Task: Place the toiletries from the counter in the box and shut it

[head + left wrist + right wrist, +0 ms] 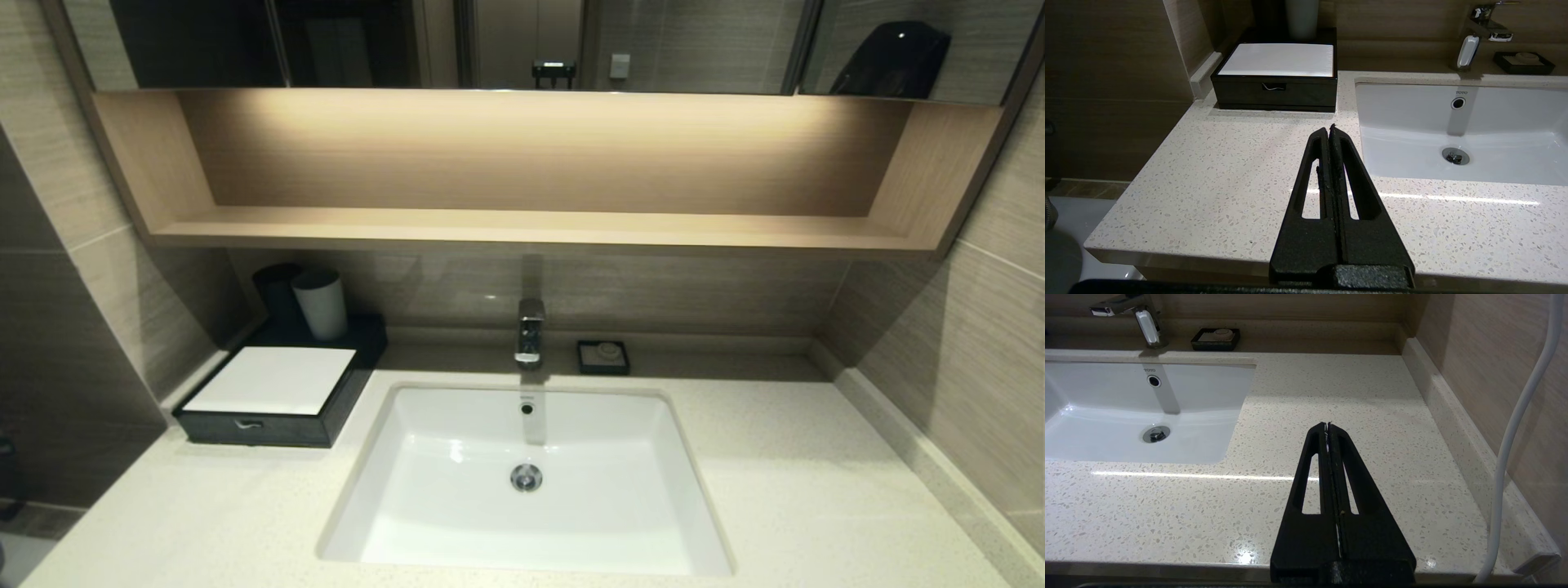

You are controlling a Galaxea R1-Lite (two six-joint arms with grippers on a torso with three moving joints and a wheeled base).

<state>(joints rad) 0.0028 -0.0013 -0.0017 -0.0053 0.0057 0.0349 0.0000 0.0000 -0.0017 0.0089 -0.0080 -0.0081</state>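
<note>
the drawer of the box (269,416) was pushed in, so its contents were hidden. a dark cup (276,294) stood half hidden behind the light grey cup (321,304).

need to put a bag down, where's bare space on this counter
The counter is bare between the sink and the right wall, and in front of the box. It is crowded at the back left, where box and cups stand.
</note>
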